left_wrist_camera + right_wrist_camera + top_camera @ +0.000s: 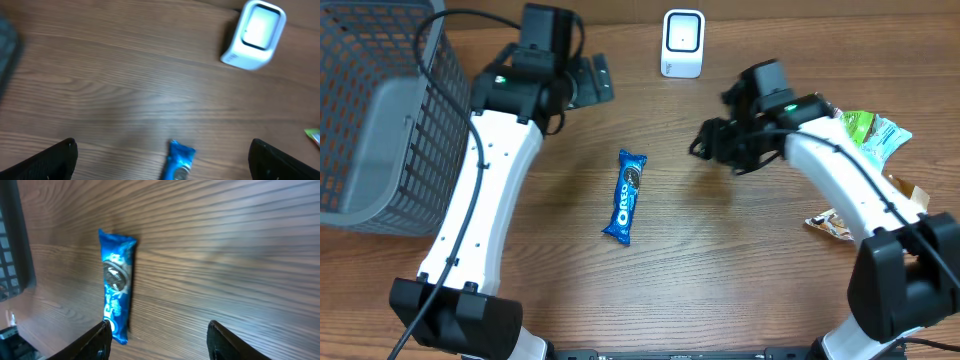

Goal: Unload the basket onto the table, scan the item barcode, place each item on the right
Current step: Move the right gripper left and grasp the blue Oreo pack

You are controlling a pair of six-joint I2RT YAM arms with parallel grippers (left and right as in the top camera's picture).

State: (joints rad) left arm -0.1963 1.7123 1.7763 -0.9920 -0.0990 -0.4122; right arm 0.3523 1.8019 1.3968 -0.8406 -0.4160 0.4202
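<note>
A blue Oreo packet [626, 196] lies flat on the wooden table near the middle, its length running front to back. The white barcode scanner [682, 43] stands at the back edge. My left gripper [590, 82] hovers at the back left of the packet, wide open and holding nothing. In the left wrist view the packet's end [179, 160] shows low between the spread fingers [55, 162], with the scanner [255, 34] at top right. My right gripper [705, 140] hangs right of the packet, open and holding nothing. In the right wrist view the packet [117, 285] lies by one finger [97, 342].
A grey wire basket [370, 110] fills the back left corner. Other snack packets lie at the right: a green one [870, 130] and a pale one [835, 225] by the right arm's base. Cables run over the left arm.
</note>
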